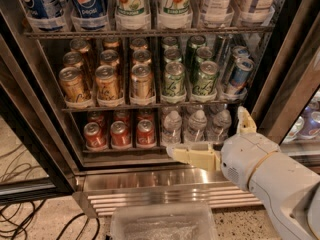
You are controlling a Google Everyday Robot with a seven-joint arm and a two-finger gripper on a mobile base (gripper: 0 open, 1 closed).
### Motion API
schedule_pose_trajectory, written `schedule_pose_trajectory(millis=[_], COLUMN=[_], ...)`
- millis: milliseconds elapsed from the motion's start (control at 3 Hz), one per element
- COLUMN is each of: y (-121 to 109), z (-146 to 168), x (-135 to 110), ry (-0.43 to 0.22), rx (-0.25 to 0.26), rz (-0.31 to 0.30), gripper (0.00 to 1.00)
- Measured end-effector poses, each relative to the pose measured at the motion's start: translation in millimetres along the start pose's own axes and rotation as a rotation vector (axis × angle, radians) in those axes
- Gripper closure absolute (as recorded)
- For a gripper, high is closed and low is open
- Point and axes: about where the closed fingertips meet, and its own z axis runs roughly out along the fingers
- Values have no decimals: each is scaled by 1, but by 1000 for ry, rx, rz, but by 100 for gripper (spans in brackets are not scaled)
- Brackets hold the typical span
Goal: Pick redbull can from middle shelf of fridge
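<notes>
Fridge (pixel 165 181) front, approach step: my end effector (pixel 206 131), spread and empty, sits low; redbull can (pixel 240 75) stands above it, slightly right, on middle shelf (pixel 150 105); next, I judge, raise and align.

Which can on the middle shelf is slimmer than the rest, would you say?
The redbull can at the far right: blue-and-silver, narrower than the gold cans and green cans. The gripper sits open below that shelf.
</notes>
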Motion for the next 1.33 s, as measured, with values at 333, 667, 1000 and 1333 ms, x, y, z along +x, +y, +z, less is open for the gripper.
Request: schedule_pose_trajectory(millis=[333,667,1000,1333], y=[1,-4,-22,-33], z=[-10,-17,-17,-16], x=[-13,-31,-37,-32], ry=[-43,-68,-75,-86], rx=[1,47,106,121], rz=[-54,-151,-190,-145], gripper=[0,0,0,3])
